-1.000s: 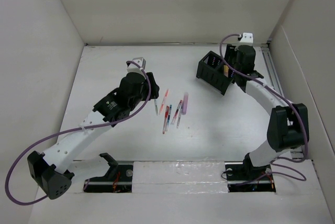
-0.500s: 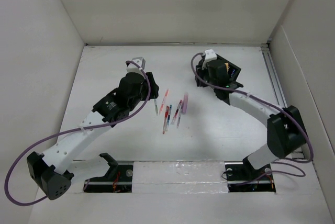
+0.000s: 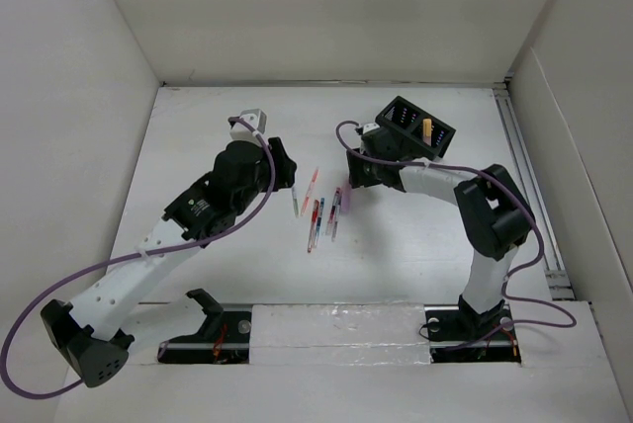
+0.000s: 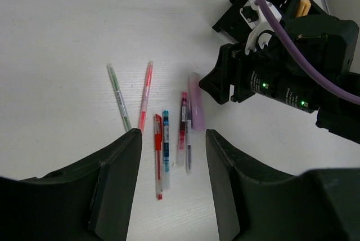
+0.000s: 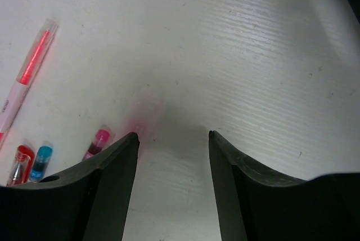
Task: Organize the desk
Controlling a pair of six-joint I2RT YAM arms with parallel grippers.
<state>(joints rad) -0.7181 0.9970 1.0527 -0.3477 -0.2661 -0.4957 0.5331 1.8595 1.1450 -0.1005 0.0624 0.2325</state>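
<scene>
The right end effector (image 5: 171, 139) hangs with fingers apart just by the pink pen (image 4: 197, 101), likely to grab it for the holder (image 3: 415, 127), while the left end effector (image 4: 171, 137), also apart, hovers near the pens (image 3: 318, 211) lying in the middle of the table (image 3: 396, 255).

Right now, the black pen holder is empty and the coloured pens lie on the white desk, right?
No, the black pen holder isn't empty: the top external view shows a yellow-orange thing in it. The coloured pens lie on the white desk.
</scene>
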